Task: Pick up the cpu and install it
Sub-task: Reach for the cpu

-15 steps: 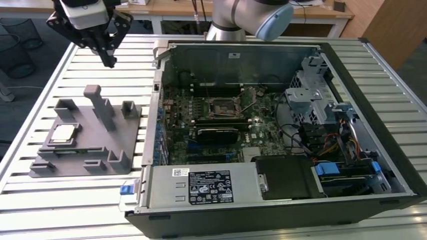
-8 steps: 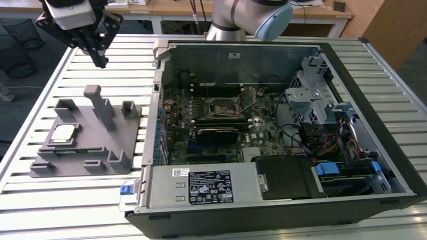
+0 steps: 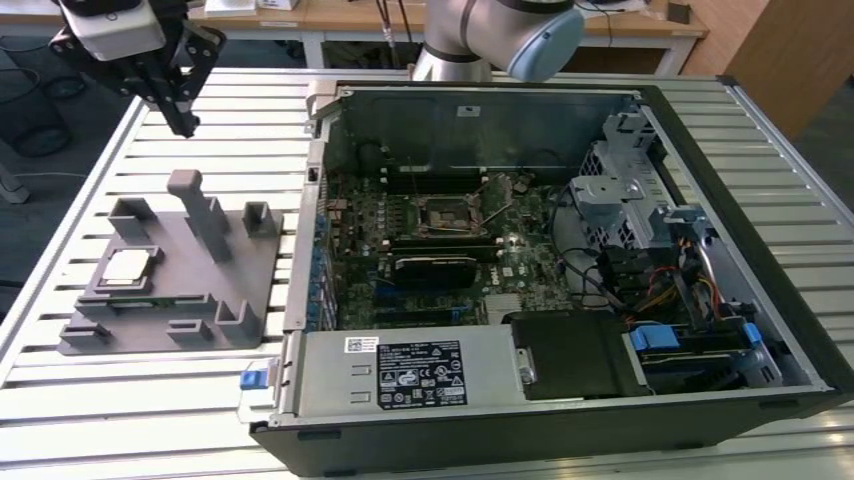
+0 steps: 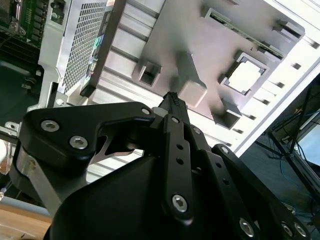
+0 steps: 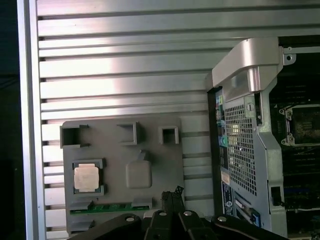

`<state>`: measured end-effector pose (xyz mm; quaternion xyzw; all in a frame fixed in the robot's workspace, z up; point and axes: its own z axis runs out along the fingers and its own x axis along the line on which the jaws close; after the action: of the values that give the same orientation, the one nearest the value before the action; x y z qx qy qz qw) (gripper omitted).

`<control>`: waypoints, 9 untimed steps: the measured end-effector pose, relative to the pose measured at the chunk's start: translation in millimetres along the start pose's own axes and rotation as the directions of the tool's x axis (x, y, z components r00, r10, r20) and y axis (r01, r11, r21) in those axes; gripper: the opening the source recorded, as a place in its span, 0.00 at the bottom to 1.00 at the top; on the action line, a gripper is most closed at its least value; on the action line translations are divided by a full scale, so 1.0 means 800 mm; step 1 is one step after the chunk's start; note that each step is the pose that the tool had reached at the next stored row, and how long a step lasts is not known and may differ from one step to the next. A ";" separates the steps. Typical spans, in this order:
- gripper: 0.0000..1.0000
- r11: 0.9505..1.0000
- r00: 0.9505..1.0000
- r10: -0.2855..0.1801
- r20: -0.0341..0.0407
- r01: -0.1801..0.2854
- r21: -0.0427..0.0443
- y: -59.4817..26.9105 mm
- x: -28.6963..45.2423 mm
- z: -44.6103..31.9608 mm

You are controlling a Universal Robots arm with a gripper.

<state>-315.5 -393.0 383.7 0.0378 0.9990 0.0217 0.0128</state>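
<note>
The end effector [image 3: 186,124] hangs closed and empty above the table [image 3: 134,400], well apart from the cpu [image 3: 130,267] lying in its grey holder [image 3: 187,300], and coming down shut like that it might strike the chip instead of gripping it.

A grey moulded plastic fixture tray [image 3: 200,285] with upright posts rests on the slatted aluminium table [image 3: 147,410]. Just beside it, toward the exterior view's right, lies an open black computer case [image 3: 534,440] exposing a green motherboard [image 3: 534,215].
</note>
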 end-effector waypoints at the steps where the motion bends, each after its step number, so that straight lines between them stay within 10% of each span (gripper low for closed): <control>1: 0.11 1.000 1.000 0.000 0.000 0.000 0.000 0.000 0.0027 0.0001; 9: 0.11 1.000 1.000 0.000 0.000 0.000 0.000 -0.002 0.0298 0.0007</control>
<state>-339.3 -392.8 382.5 0.0379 0.9990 0.0217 0.0127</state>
